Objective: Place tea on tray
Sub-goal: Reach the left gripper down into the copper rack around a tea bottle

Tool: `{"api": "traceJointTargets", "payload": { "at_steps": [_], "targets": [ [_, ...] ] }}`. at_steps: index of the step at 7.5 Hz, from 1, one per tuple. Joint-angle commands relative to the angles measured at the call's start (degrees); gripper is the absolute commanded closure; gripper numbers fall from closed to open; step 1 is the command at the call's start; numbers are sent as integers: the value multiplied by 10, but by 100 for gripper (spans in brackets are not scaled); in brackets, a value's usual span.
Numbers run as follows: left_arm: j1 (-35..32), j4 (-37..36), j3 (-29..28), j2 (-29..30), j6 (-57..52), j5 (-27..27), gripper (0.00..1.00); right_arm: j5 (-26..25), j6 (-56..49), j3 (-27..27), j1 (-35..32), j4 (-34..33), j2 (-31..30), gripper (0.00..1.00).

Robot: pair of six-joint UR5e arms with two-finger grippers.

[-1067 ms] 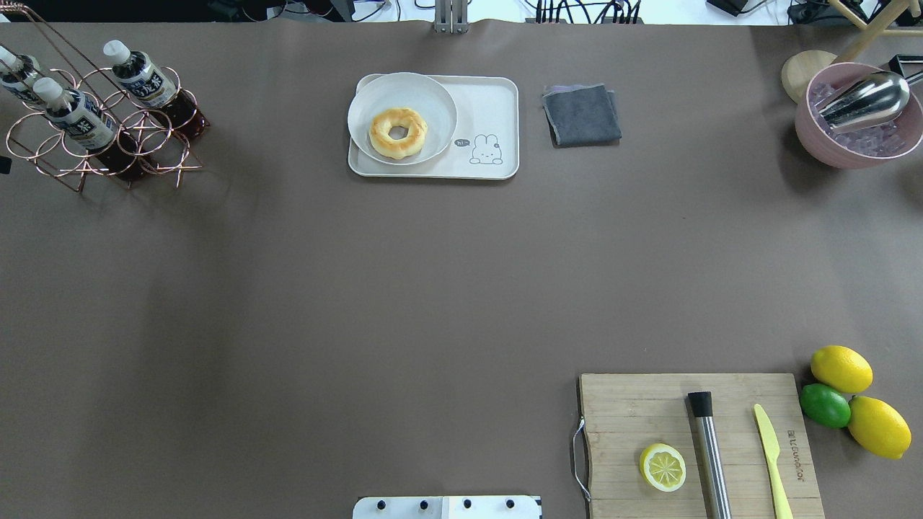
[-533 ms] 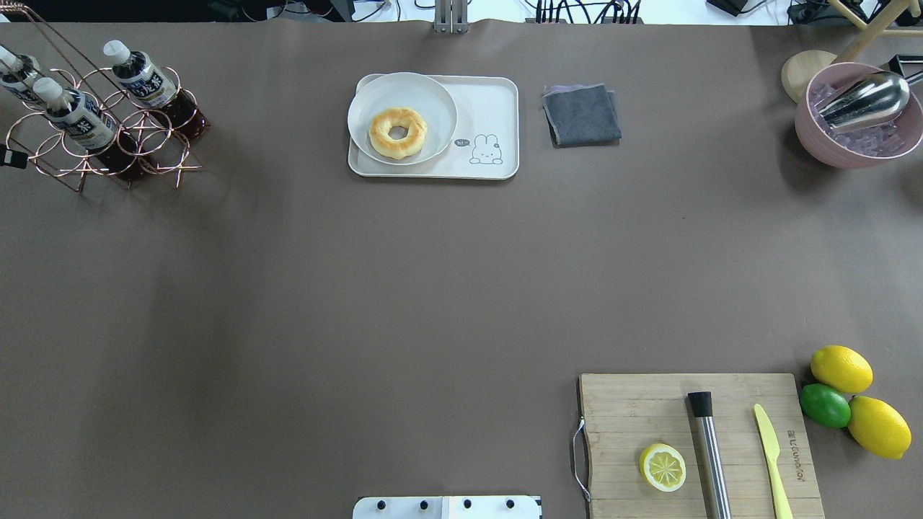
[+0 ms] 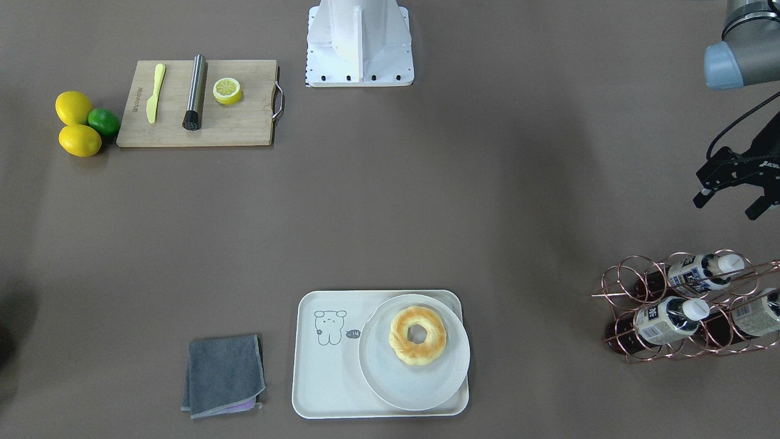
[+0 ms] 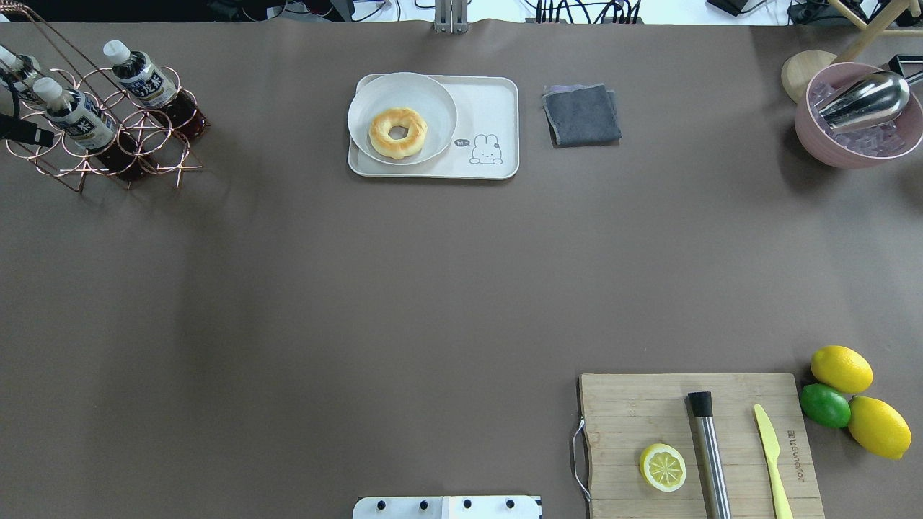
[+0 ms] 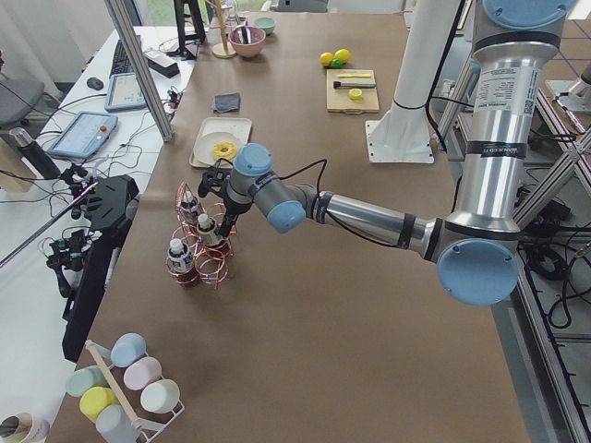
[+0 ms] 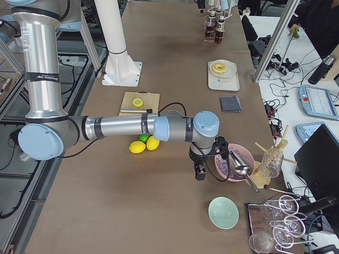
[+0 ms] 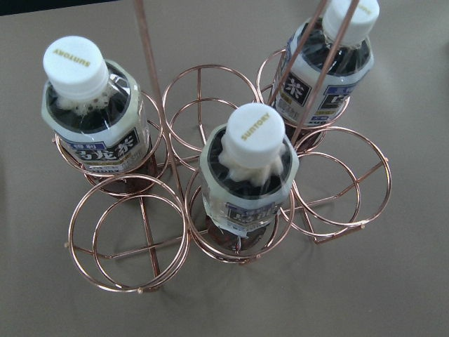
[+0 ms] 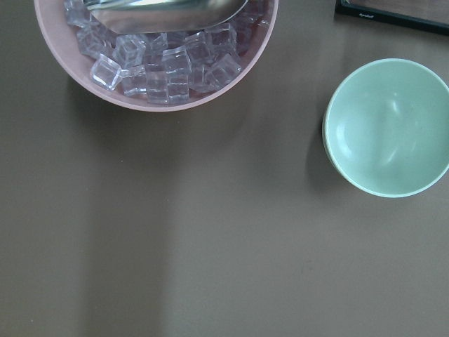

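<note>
Three tea bottles with white caps stand tilted in a copper wire rack at the far left: one, one and one. The left wrist view looks down on them, the middle bottle in the centre. My left gripper is open and empty, hovering just on my side of the rack; one of its fingers shows at the overhead view's left edge. The cream tray lies at the far middle with a rabbit drawing. My right gripper hangs beside the pink bowl; I cannot tell whether it is open.
A white plate with a doughnut fills the tray's left half. A grey cloth lies right of it. A pink ice bowl with a scoop sits far right. A cutting board, lemons and a lime are near right.
My left gripper has moved farther in from the left edge of the overhead view, toward the rack of bottles. Nothing else has moved.
</note>
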State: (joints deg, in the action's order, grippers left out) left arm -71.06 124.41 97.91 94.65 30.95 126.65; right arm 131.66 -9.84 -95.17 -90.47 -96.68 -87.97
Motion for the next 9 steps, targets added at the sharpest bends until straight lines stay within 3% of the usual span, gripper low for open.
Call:
{"api": "traceJointTargets", "payload": {
  "at_steps": [1,3,6,8,9],
  "targets": [
    [0,-23,-5,36,24,-2,2,-1,0,3,-1,0,3,0],
    [0,-61,-13,62,20,-3,2,-1,1,3,0,0,3,0],
    [0,-61,-68,95,14,-31,3,0,1,3,0,0,2,0],
    [0,-63,-74,98,14,-67,3,0,1,3,0,0,0,0],
    [0,-62,-78,104,15,-67,10,-1,1,3,0,0,0,0]
  ]
}}
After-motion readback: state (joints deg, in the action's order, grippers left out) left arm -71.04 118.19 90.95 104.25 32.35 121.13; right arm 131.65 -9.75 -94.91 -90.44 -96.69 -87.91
